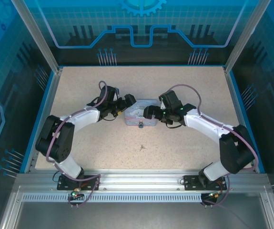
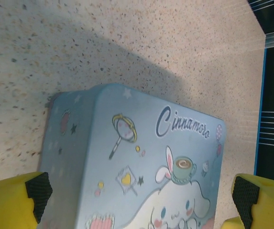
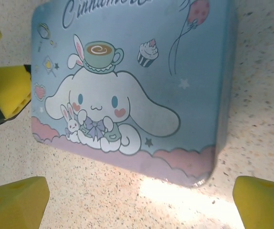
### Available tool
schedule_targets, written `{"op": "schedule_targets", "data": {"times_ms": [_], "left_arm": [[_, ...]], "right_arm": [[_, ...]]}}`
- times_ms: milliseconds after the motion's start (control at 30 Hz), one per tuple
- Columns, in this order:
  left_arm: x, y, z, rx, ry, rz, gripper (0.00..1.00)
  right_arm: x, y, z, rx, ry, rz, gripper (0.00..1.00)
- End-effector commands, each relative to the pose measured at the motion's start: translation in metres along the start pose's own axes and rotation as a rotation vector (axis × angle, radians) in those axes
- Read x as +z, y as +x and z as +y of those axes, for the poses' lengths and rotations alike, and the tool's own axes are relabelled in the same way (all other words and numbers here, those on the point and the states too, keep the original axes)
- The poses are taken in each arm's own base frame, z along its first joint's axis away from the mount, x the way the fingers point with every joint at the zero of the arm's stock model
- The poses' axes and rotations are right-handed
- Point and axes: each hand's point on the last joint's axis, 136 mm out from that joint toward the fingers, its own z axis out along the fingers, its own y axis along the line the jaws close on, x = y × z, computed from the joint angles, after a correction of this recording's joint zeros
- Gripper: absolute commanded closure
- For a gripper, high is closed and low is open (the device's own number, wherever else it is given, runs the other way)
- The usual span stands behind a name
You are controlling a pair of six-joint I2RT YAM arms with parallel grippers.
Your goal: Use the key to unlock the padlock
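Currently reading left gripper (image 1: 128,107), centre-left of the top view, as spread full wide and holding nothing. In its wrist view, black pads (image 2: 38,190) at the lower corners, flanking the pale-blue tin (image 2: 141,157); contact unclear. Probably moving in toward the tin, guess only.

Moving right: padlock (image 1: 140,126) at mid-frame, hard against the middle of the tin's lower edge, apparently hung on the latch. Long axis seemingly up-down in frame, body toward the bottom edge; too small to confirm, keyway not resolvable.

Just below it, key (image 1: 141,147) lying loose on the speckled table (image 1: 189,152), well apart from both grippers, not picked up yet. Looks like a small forked shape, spread out to both sides; cannot tell bit end from bow end.

Further right, right gripper (image 1: 148,113) at centre-right, mirrored against the tin's other side, likewise fully spread and empty. Yellow fingers (image 3: 15,200) at its wrist view's lower corners, tin's corner between and above them. Likely needs one arm to fetch the key.
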Motion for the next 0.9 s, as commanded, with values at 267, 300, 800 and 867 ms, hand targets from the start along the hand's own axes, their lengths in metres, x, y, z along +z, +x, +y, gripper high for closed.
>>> {"op": "schedule_targets", "data": {"times_ms": [267,300,800,867], "left_arm": [[-0.081,-0.014,0.023,0.119,-0.133,-0.25,0.01],[-0.087,-0.015,0.027,0.114,-0.143,-0.277,0.01],[-0.117,-0.001,0.053,-0.004,-0.193,-0.222,0.01],[-0.117,-0.001,0.051,0.0,-0.189,-0.211,0.01]], "right_arm": [[-0.028,0.045,-0.018,-0.064,0.112,0.081,0.0],[-0.028,0.051,-0.016,-0.079,0.113,0.102,0.0],[0.006,0.143,0.017,-0.379,0.307,0.365,0.16],[0.011,0.145,0.02,-0.457,0.342,0.389,0.22]]}}
